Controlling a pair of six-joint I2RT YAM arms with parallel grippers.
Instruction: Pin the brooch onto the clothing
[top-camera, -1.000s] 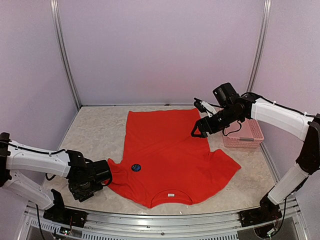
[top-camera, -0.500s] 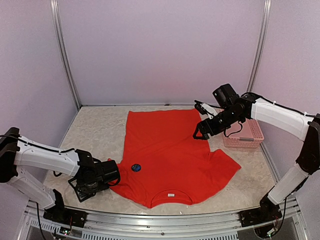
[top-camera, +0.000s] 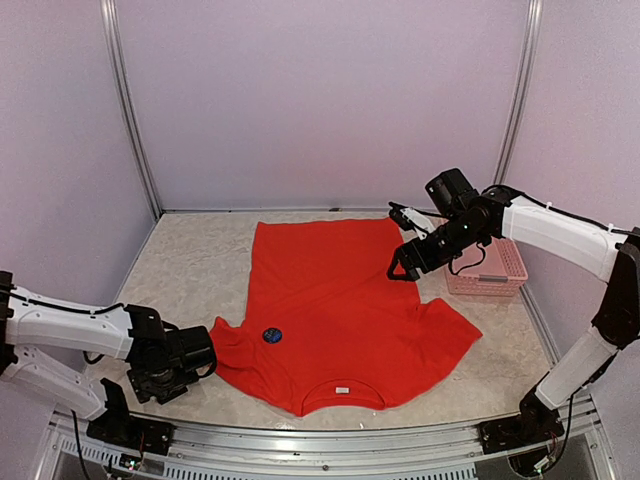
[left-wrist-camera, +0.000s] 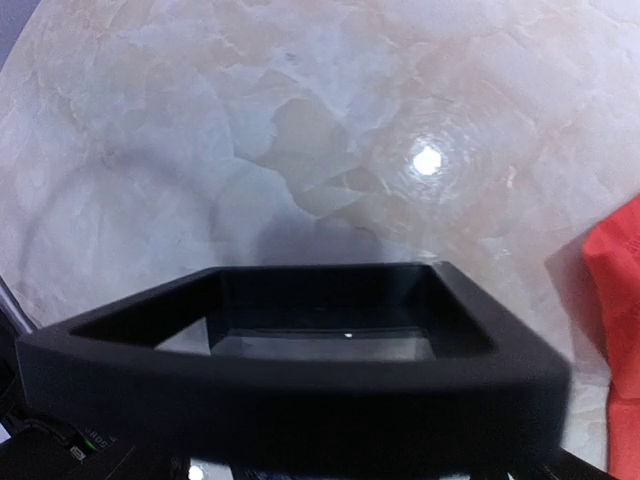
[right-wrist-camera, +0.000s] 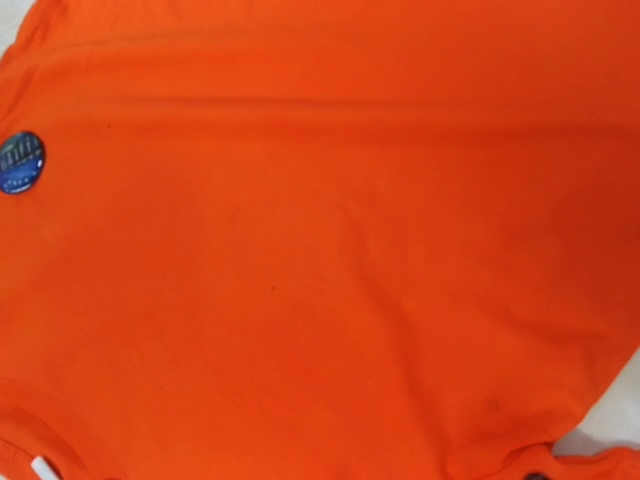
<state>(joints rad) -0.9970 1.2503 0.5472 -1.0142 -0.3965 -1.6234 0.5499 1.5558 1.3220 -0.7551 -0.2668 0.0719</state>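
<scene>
The clothing (top-camera: 335, 315), a bright red T-shirt, lies flat on the table with its neckline and small white label (top-camera: 342, 389) toward the near edge. A round dark blue brooch (top-camera: 272, 335) sits on the shirt's chest near the left sleeve; the right wrist view shows the brooch (right-wrist-camera: 22, 162) too. My left gripper (top-camera: 205, 352) is low over the table just left of that sleeve, open and empty. In its wrist view the left gripper (left-wrist-camera: 330, 300) frames bare table, with red fabric (left-wrist-camera: 622, 300) at the right edge. My right gripper (top-camera: 404, 264) hangs open above the shirt's far right side.
A pink slatted basket (top-camera: 487, 268) stands at the right, behind the right arm. Pale marbled table (top-camera: 190, 270) surrounds the shirt. Lilac walls with metal posts close off the back and sides.
My left gripper has pulled back to the left, off the edge of the left sleeve, which now lies free. The right gripper has barely shifted.
</scene>
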